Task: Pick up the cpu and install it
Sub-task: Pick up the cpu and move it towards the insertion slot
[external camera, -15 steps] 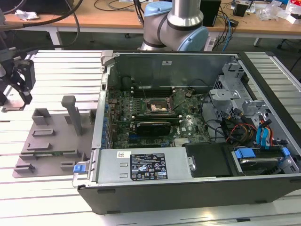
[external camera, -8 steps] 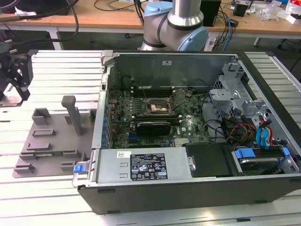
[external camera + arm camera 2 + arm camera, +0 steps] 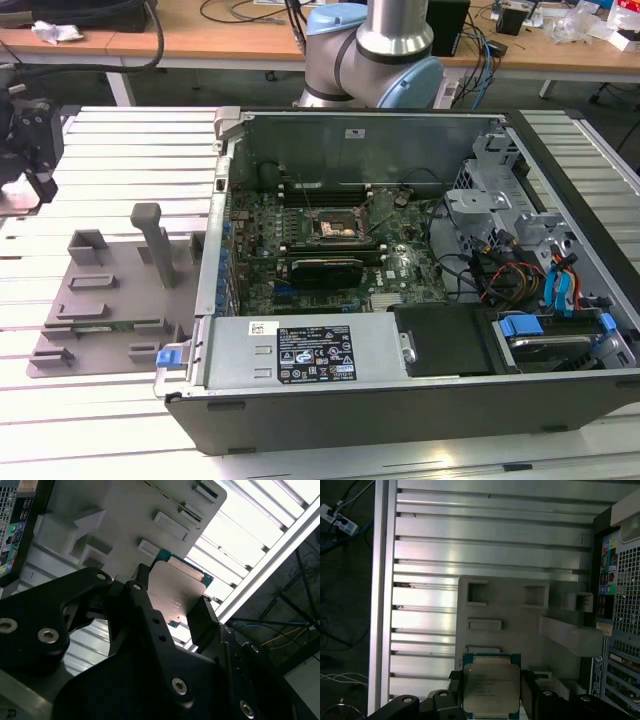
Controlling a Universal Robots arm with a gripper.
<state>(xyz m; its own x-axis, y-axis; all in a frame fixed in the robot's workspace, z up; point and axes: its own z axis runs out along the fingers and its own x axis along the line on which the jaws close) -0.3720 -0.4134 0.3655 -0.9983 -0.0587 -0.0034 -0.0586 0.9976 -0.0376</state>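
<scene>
The cpu (image 3: 491, 684), a flat square chip with a pale silver top and a thin green rim, sits between my gripper's (image 3: 491, 692) two black fingers (image 3: 529, 687). In the second wrist view the same cpu (image 3: 176, 591) is clamped edge to edge by the gripper (image 3: 172, 609). In the exterior view the gripper (image 3: 38, 175) hangs at the far left, above the slatted table and just beyond the grey fixture plate (image 3: 110, 300). The motherboard socket (image 3: 338, 226) lies in the open computer case, well off to the exterior view's right of the gripper.
The fixture plate (image 3: 510, 612) has upright posts (image 3: 152, 240) and small blocks below the held chip. The open case (image 3: 400, 330) carries cables, drive cages and a power supply. The arm's base (image 3: 375, 50) stands behind the case, with a desk beyond it.
</scene>
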